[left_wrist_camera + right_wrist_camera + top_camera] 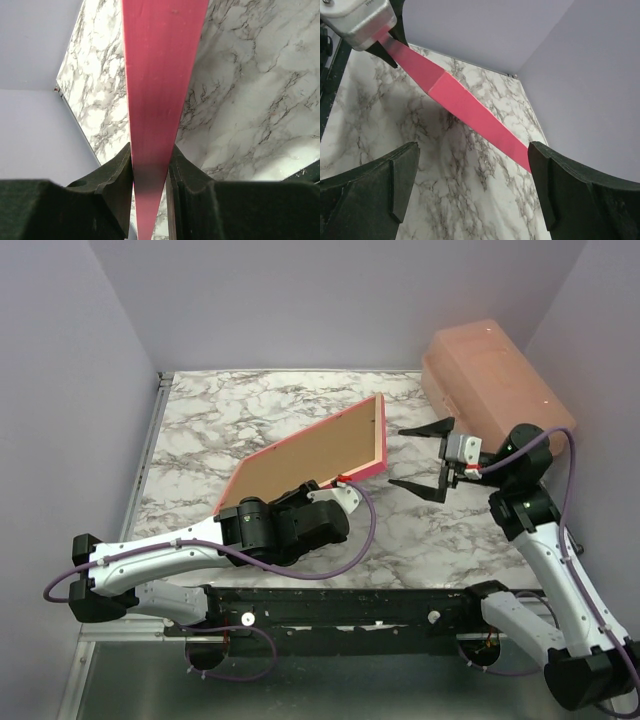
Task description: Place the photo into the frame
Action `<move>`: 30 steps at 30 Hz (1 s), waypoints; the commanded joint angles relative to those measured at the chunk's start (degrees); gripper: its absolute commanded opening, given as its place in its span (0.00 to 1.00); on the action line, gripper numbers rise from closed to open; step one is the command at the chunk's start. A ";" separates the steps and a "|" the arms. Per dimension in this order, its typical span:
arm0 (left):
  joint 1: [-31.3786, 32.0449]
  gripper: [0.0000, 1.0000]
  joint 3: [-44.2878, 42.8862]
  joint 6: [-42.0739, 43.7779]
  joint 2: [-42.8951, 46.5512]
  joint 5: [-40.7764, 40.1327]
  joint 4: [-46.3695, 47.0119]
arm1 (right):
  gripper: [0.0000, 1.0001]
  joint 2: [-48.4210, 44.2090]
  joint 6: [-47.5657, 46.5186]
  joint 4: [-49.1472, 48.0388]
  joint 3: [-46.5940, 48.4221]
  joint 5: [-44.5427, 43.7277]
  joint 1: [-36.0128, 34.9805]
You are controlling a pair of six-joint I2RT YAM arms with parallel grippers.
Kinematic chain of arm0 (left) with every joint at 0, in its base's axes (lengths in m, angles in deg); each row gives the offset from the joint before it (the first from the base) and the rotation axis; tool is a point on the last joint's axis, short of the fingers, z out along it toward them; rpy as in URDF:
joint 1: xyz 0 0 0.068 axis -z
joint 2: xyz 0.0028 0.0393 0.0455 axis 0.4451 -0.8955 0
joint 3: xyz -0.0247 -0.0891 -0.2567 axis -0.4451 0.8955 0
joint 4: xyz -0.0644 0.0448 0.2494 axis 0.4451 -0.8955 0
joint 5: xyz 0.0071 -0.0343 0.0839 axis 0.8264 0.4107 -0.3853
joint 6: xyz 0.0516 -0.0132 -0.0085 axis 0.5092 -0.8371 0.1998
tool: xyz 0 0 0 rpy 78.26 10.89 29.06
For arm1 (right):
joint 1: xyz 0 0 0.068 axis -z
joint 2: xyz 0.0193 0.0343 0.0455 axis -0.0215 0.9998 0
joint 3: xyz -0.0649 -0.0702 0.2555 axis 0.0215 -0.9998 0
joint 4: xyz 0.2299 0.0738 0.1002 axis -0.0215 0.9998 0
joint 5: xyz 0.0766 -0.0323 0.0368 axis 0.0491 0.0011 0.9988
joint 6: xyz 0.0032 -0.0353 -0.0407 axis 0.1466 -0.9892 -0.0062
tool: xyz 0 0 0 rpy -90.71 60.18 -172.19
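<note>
Left gripper (151, 150) pinches the frame (320, 445) tilted, back up (photo unseen), probably offering it to the wide-open, empty right gripper (426, 457).

White-grey marble table (420, 530), peach plastic box (495, 380) at far-right corner

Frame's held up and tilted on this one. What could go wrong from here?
The left hand pinches the frame by one thin edge only, tilted over the marble table; it could pivot or slip. The open right hand sits close beside the frame's far edge and might knock it. No photo shows in any view.
</note>
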 commanded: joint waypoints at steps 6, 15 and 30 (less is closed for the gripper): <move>0.49 0.15 -2.09 -6.41 2.28 4.78 3.99 | 0.91 11.28 -7.00 -10.31 5.65 12.74 -0.72; 0.47 0.15 -2.54 -6.48 2.35 4.82 3.73 | 0.84 18.74 -12.86 -6.91 9.13 14.66 -8.04; 0.55 0.17 -3.09 -7.70 4.38 4.57 3.37 | 0.53 19.15 -20.97 6.63 10.41 14.13 -11.42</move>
